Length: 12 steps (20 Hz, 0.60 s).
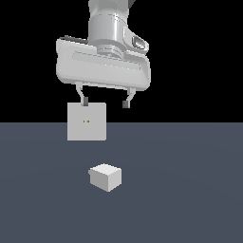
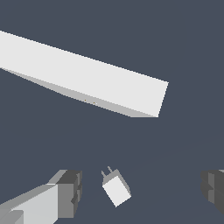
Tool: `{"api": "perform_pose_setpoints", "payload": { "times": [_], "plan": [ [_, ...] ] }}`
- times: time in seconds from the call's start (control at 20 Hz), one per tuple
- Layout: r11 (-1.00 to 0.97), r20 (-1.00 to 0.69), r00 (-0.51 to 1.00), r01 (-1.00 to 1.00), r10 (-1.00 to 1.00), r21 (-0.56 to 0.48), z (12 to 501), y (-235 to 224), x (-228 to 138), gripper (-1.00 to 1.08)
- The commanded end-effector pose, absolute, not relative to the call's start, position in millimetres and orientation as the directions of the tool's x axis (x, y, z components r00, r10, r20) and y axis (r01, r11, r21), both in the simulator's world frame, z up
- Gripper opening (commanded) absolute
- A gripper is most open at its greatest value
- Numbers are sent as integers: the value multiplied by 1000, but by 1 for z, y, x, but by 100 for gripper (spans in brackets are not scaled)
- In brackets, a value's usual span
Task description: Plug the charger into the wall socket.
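Observation:
The charger (image 1: 105, 177) is a small white cube lying on the dark grey floor, nearer the camera than the wall socket (image 1: 86, 121), a flat upright white square plate with two tiny orange-brown holes at its centre. My gripper (image 1: 105, 102) hangs open well above the floor, over the area between the two, with nothing between its fingers. In the wrist view the charger (image 2: 116, 189) lies far below between my spread fingers (image 2: 70, 192), its two prongs showing on one face. The wall socket (image 2: 87, 78) appears there as a long white slab seen from above.
The dark grey floor (image 1: 190, 190) stretches flat all round both objects, with a black background behind. Nothing else stands in view.

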State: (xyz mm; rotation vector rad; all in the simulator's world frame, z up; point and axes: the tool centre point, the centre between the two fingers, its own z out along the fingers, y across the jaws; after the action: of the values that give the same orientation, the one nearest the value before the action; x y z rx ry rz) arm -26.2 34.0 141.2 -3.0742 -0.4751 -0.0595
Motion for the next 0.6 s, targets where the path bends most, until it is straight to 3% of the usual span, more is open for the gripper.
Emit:
{"api": "perform_pose_setpoints", "payload": {
  "times": [0.0,0.55],
  "plan": [
    [-929,45,929,369,367,-22,132,36,-36,100],
    [-780,54,779,626,625,-11,93,36,-77,100]
  ]
}}
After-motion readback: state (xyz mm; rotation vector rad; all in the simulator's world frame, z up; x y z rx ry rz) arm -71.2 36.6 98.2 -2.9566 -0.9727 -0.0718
